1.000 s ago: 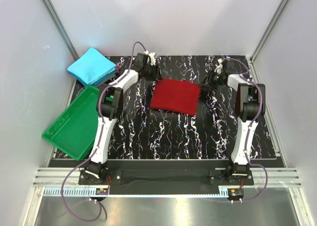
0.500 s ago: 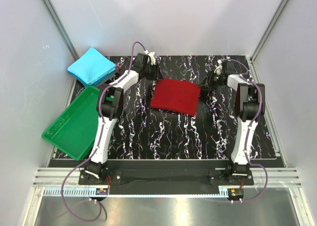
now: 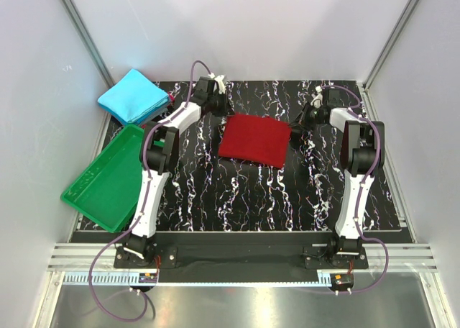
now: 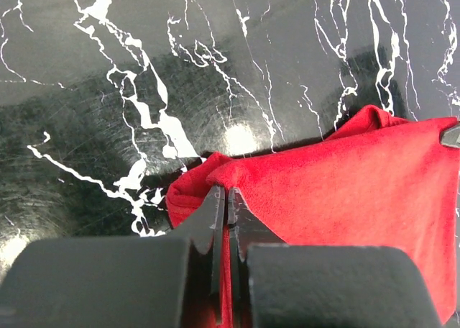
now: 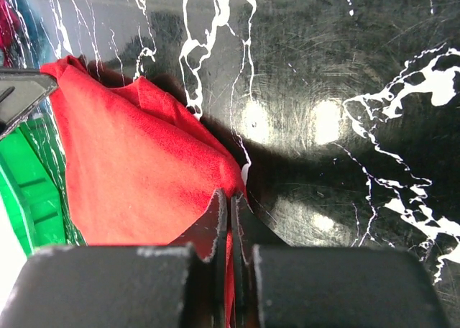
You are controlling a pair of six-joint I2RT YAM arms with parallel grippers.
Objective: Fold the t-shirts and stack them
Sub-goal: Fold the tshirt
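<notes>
The dark red t-shirt (image 3: 255,140) lies folded to a rough square on the black marbled table, near the back middle. My left gripper (image 3: 221,112) is shut on its far left corner (image 4: 208,180). My right gripper (image 3: 296,119) is shut on its far right corner (image 5: 230,177). Red cloth shows between both pairs of fingers. The bright cyan-blue t-shirt (image 3: 133,96) lies folded at the table's far left corner, apart from both grippers.
A green plastic tray (image 3: 108,180) sits tilted over the table's left edge; a strip of it shows in the right wrist view (image 5: 29,191). White walls and metal posts close in the back and sides.
Both grippers have stayed in place and closed their fingers on the red shirt's corners. The shirt's outline is nearly the same.
</notes>
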